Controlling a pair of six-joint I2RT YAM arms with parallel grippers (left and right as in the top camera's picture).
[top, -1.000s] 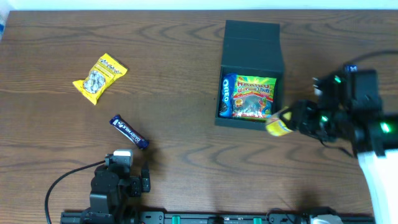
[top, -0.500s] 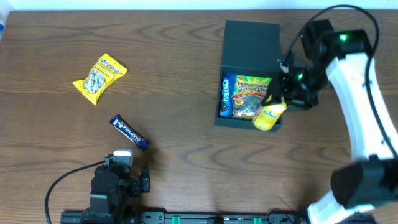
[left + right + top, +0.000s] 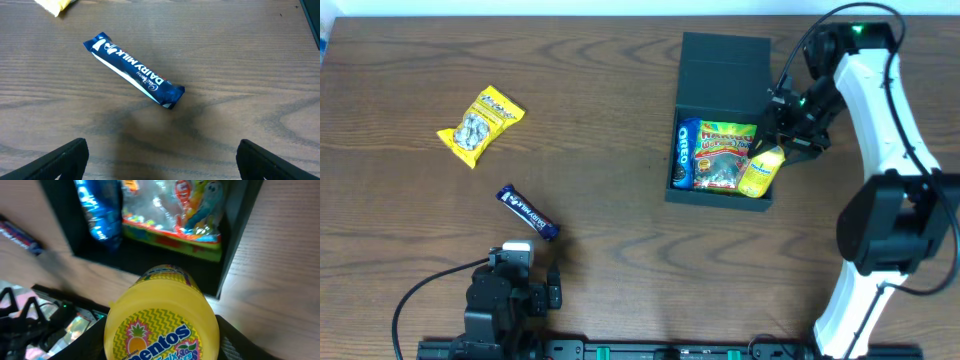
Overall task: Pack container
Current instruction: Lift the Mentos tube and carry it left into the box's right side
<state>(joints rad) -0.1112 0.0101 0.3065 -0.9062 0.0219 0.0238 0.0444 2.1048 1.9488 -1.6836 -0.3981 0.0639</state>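
The container [image 3: 725,70] is a dark teal box lying open at the back right of the table, its lid flap lying behind it. Inside lie a blue Oreo packet [image 3: 685,148] and a Haribo bag [image 3: 726,155]. My right gripper [image 3: 776,156] is shut on a yellow Mentos bottle [image 3: 761,176], which hangs tilted over the box's front right corner. In the right wrist view the Mentos bottle [image 3: 162,315] fills the space between the fingers [image 3: 240,340], above the container wall [image 3: 235,240]. My left gripper [image 3: 160,162] is open and empty, just short of a Dairy Milk bar [image 3: 134,70].
A yellow snack packet [image 3: 480,124] lies at the table's left. The blue Dairy Milk bar [image 3: 528,212] lies front left, just beyond my left gripper [image 3: 516,272]. The right arm [image 3: 885,110] arches over the table's right side.
My right arm has swung in from the table's right with the Mentos bottle, bringing it over the container's front right corner. The left arm has stayed still.
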